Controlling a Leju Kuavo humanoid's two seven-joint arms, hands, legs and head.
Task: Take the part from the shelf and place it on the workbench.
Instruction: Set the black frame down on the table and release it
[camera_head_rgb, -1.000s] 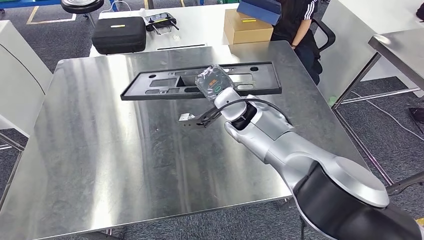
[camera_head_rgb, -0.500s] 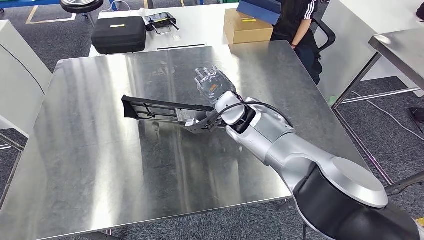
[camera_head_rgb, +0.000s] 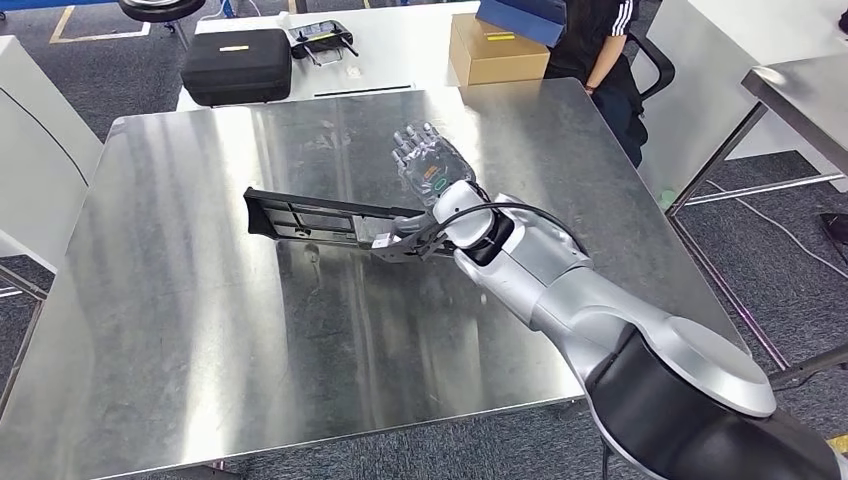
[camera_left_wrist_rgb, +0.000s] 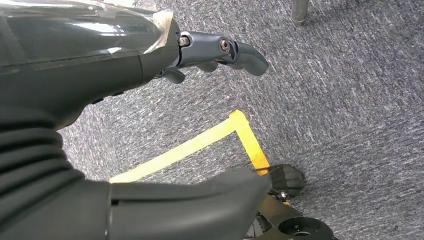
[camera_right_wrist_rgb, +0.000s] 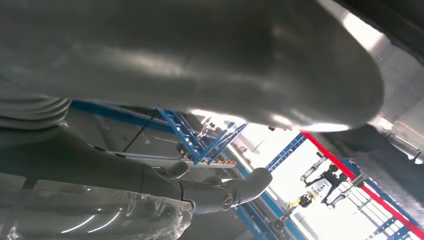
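Over the bench (camera_head_rgb: 200, 330) our right hand (camera_head_rgb: 428, 165) spreads its fingers, holding the long black part (camera_head_rgb: 320, 216), which stretches leftward from our wrist.

A white table (camera_head_rgb: 400, 45) stands in the background and serves as the landmark here. On its left part lies a black zipped case (camera_head_rgb: 237, 65). Just right of the case rests a black handheld controller (camera_head_rgb: 321, 38). On the table's right end sits a cardboard box (camera_head_rgb: 495, 55). Beside that end, a person in dark clothes (camera_head_rgb: 600, 50) sits on a chair. Grey carpet (camera_head_rgb: 120, 75) lies left of the table.
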